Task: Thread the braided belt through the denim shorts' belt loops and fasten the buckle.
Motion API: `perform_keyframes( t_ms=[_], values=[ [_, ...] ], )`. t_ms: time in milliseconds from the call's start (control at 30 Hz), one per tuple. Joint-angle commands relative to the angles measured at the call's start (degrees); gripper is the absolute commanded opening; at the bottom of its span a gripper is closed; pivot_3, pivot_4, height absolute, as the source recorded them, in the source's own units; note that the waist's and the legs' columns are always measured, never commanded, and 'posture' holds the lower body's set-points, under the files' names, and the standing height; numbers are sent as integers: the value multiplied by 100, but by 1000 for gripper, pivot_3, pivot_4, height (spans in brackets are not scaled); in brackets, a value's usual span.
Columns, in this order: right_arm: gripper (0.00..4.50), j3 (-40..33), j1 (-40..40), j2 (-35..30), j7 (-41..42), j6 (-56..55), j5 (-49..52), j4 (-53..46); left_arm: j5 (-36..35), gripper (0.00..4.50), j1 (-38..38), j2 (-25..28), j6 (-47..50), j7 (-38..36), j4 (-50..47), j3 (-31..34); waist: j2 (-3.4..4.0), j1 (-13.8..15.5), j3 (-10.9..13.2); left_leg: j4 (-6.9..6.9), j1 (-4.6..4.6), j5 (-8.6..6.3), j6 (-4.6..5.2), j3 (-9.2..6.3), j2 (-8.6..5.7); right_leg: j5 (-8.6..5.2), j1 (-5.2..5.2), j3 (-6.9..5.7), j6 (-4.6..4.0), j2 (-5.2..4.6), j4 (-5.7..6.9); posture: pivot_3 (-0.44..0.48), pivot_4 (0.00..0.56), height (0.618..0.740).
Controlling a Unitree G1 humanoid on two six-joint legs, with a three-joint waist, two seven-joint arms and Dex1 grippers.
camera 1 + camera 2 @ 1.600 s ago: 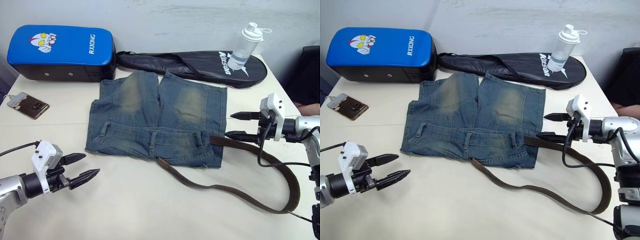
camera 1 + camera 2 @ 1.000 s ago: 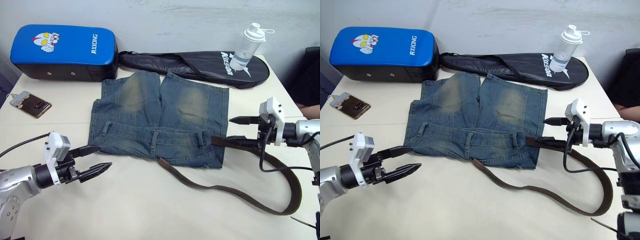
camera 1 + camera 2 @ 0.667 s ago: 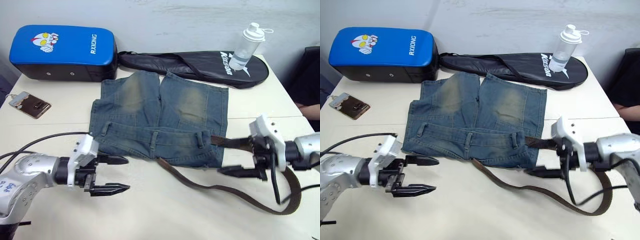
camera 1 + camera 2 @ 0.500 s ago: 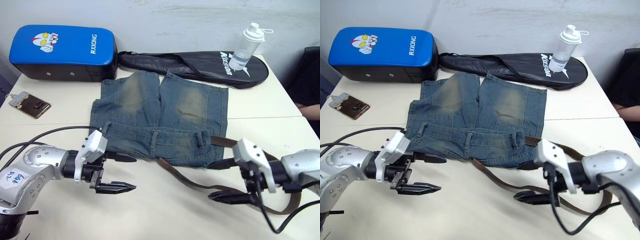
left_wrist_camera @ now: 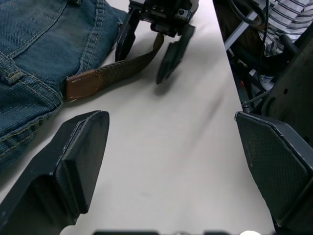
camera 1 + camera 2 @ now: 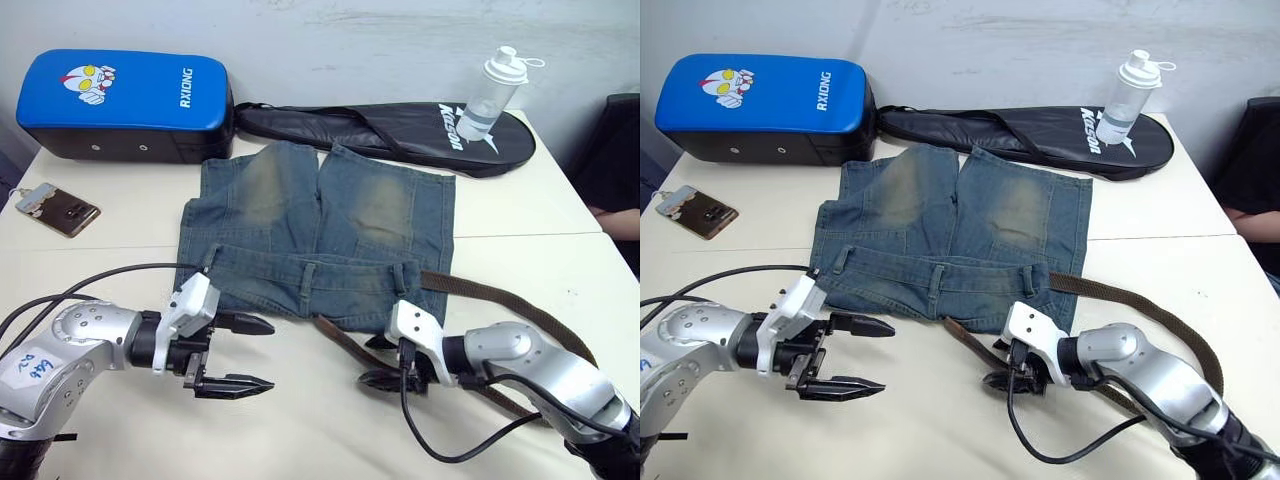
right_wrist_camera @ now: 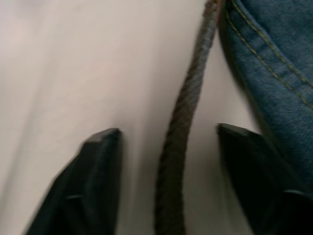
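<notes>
Right gripper (image 6: 378, 361) closing — fingers spread to either side of the braided belt (image 7: 183, 132), low over the table (image 6: 300, 430), not closed on it. It sits at about 5 o'clock of the denim shorts (image 6: 320, 235), just off the waistband's near edge. Left gripper (image 6: 255, 355) released, jaws wide, nothing between them, at roughly 7 o'clock of the shorts, near the waistband corner.

Belt: leather-tipped end (image 5: 83, 85) lies on the table beside the waistband; the strap runs out under the right gripper, loops round at 4 o'clock and comes back to the shorts' right side by a belt loop (image 6: 411, 274). Buckle — cannot tell where.

Beyond the shorts at 12 o'clock: black racket bag (image 6: 390, 125), bottle (image 6: 490, 80). Blue pad (image 6: 125, 95) at 10 o'clock, phone (image 6: 55, 208) at 9 o'clock.
</notes>
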Motion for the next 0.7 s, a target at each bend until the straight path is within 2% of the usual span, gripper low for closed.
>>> perform_keyframes(
  t_ms=[33,133,233,400,567,700],
  values=[
    [1529,229,-277,37,279,-334,-239,292,-183,4500,168,73,13,106,-273,410,-1,1,-1,-1,2,0,0,-1,0,0,2,-1,0,0,0,0,150,740],
    [108,-88,-561,41,678,-434,41,543,-311,4500,220,-15,46,235,-265,543,-1,1,-1,-2,2,-1,0,-1,0,0,1,-2,0,0,0,0,150,740],
    [45,-826,-773,-42,1364,-277,985,612,-431,4500,171,-108,164,460,-250,491,0,5,0,-2,0,-1,3,-1,0,0,1,-2,0,0,0,0,150,740],
    [45,-1717,-997,-113,1811,675,2762,434,-1481,4500,-524,-784,804,1299,-123,403,-3,40,-1,6,3,-2,11,-14,3,1,16,-8,1,0,2,0,150,740],
    [45,-1849,-1035,-91,1634,948,3229,329,-2002,4500,-1059,-1464,1273,2306,26,114,-5,111,-2,11,6,-4,15,-10,0,2,20,-5,4,-3,3,0,150,740],
    [45,-1894,-1031,-68,1417,985,3349,288,-2751,4500,-1283,-1823,1555,2782,-14,65,-6,135,-2,14,6,-4,15,-10,-1,3,22,-6,5,-2,3,0,150,740]
  ],
)
